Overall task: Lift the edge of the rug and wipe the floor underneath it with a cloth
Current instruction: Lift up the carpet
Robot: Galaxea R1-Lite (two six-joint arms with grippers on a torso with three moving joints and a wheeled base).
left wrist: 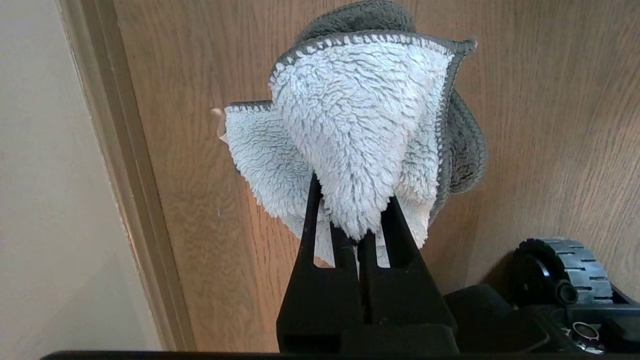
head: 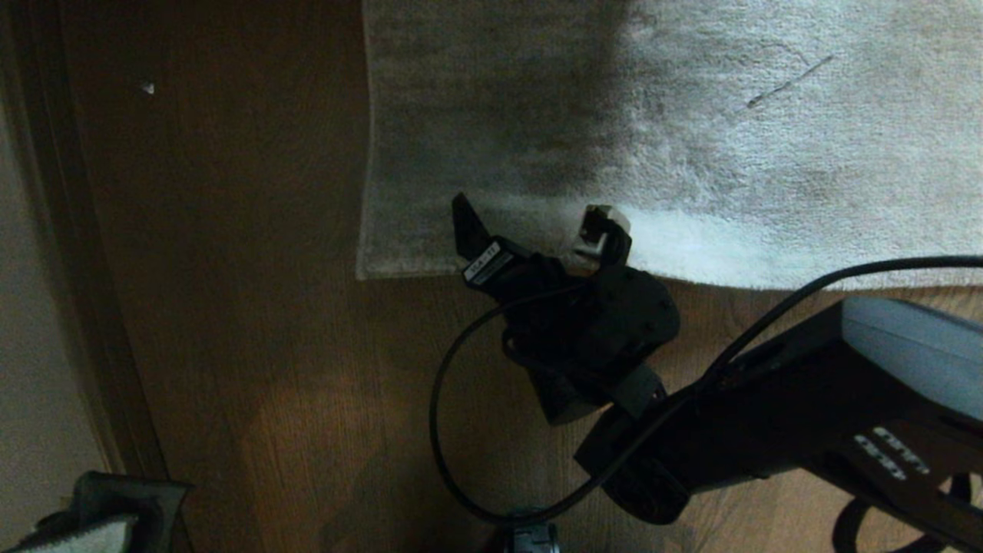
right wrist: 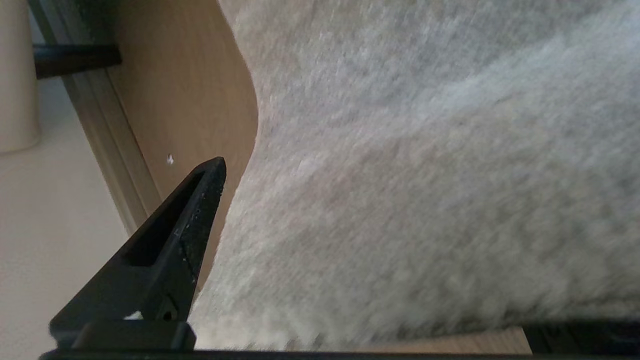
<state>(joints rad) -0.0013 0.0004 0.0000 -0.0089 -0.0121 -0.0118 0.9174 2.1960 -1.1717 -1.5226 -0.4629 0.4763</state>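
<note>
Step in hand: approach to the rug edge (head: 537, 273); lifting not begun, wiping not begun.

Right gripper (head: 537, 230): jaws spread wide, the rug's edge between them. It hangs over the near border of the rug (head: 768, 153), close to the corner. One finger lies over the pile toward the corner side, the other is hidden beneath the rug. Contact with the pile cannot be confirmed. The rug's edge bows up over the hidden finger.

Left gripper (left wrist: 357, 220): clenched on the cloth (left wrist: 355, 125), which fans out beyond the fingertips above bare floor (left wrist: 550, 125), well apart from the rug and beside the skirting.

Next move, as judged: right jaws must close on the hem and raise. Only then can the cloth reach the floor beneath.
</note>
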